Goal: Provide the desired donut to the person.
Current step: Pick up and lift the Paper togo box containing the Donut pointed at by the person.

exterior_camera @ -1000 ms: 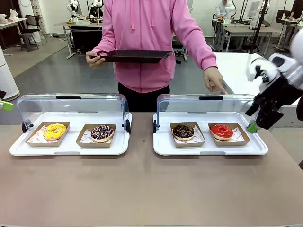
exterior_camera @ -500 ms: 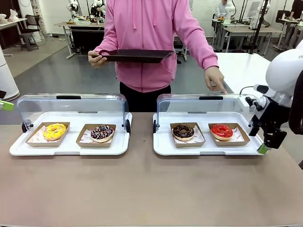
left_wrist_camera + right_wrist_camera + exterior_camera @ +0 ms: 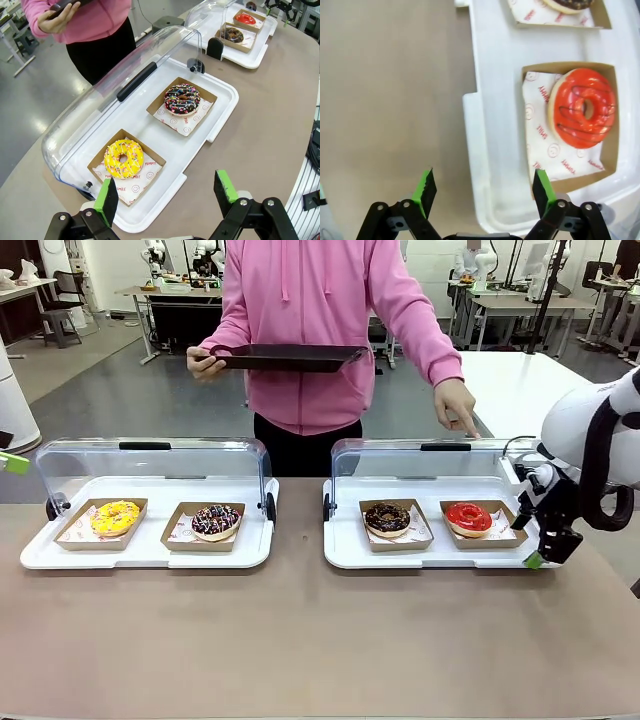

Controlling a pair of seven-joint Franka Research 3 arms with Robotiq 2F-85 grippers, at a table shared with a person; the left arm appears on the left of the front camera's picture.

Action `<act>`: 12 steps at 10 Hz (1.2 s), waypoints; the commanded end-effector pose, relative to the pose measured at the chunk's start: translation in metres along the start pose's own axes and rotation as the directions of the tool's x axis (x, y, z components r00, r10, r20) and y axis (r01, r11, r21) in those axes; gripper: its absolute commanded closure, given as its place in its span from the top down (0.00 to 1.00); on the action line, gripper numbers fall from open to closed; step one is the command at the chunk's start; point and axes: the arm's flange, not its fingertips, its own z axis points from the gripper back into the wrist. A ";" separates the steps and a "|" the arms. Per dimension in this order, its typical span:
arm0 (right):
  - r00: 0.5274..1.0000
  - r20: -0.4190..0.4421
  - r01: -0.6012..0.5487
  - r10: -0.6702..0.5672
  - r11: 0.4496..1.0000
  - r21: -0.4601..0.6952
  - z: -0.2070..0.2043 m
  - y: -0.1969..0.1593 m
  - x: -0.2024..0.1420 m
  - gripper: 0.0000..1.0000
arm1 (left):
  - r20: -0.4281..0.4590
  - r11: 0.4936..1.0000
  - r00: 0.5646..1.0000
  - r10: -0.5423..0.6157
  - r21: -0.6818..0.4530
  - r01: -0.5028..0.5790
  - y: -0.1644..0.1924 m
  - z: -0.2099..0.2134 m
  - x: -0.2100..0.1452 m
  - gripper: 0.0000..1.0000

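Red-glazed donut (image 3: pixel 468 517): it sits in the outer brown paper box (image 3: pixel 512 530) of the right white tray (image 3: pixel 440 558), with the clear lid (image 3: pixel 430 458) raised behind it. I judge it the desired item because the person's hand (image 3: pixel 455 406) points down just behind that end of the lid. The person (image 3: pixel 320 340) holds a dark serving tray (image 3: pixel 285 358) level in the other hand, presumably to receive it.

The right gripper (image 3: pixel 540 552) hangs at the tray's outer end, beside the donut, claw wide and empty, a stance suited to approach.

The right wrist view adds dark stripes on the glaze, a printed paper liner (image 3: pixel 545 145), and the fingers straddling the tray rim. The front view alone gives me the pointing cue.

The left wrist view shows the left gripper (image 3: pixel 167 192), wide and empty, above the left tray (image 3: pixel 220 120) holding a yellow donut (image 3: pixel 123 158) and a sprinkled chocolate donut (image 3: pixel 182 99).
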 end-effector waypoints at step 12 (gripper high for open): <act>1.000 -0.005 0.021 -0.021 0.998 -0.053 -0.031 -0.044 -0.013 0.88 | 0.007 1.000 1.000 -0.011 -0.007 0.011 0.001 0.000 -0.002 1.00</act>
